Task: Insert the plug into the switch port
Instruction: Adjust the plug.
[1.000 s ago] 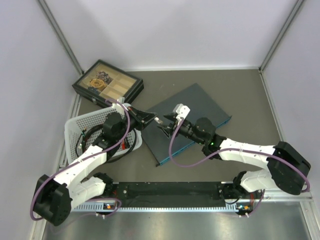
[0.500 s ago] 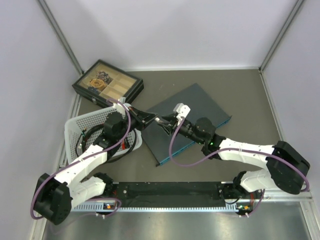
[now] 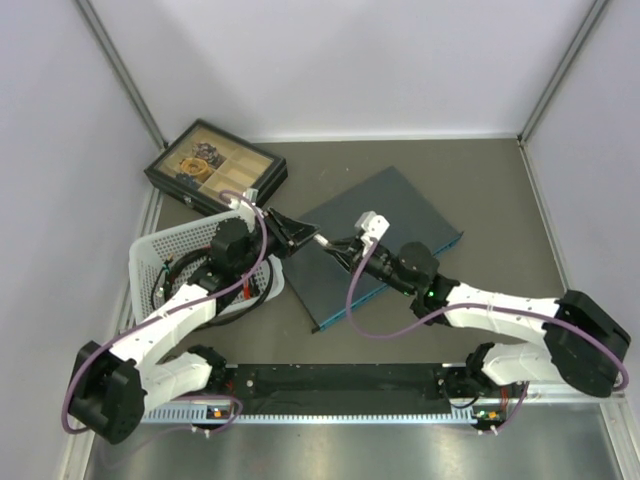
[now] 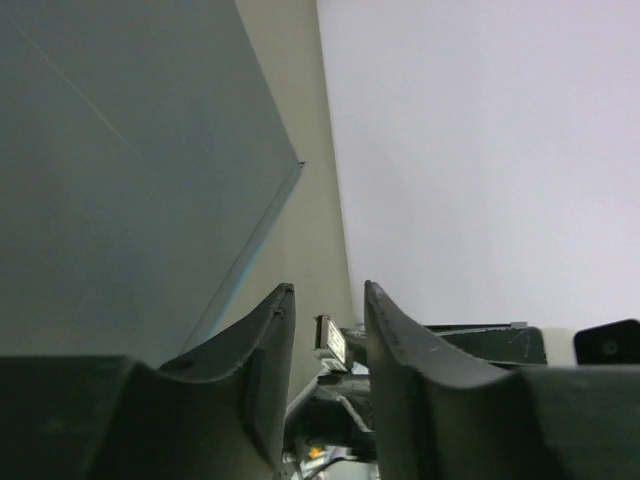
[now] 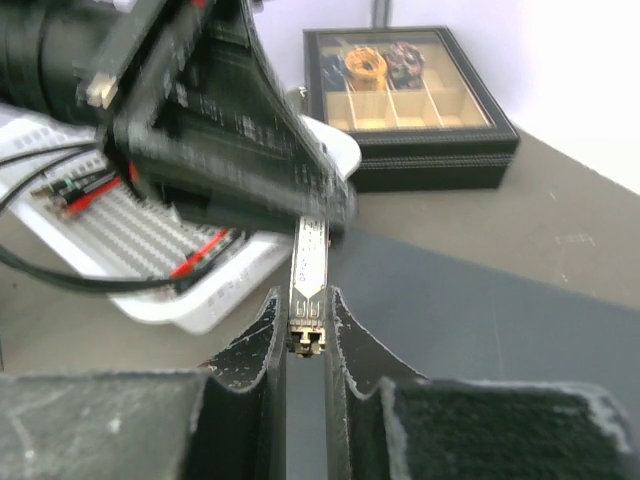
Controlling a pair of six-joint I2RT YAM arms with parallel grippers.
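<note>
**Plug Position and Grip State**

Count: one plug (image 5: 306, 290), one switch (image 3: 410, 205), two grippers, one tray box (image 3: 175, 185), one basket (image 3: 160, 245). Plug held above switch's left corner, long axis running left-right. Right gripper (image 5: 304, 298) clamped on plug. Left gripper (image 4: 328, 288) jaws parted.

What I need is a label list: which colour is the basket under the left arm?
The basket is white; clearest in the top external view.

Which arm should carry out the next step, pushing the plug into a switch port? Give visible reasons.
Right. The right claw grips the plug over the switch; the left claw stands open, clear of it.
</note>
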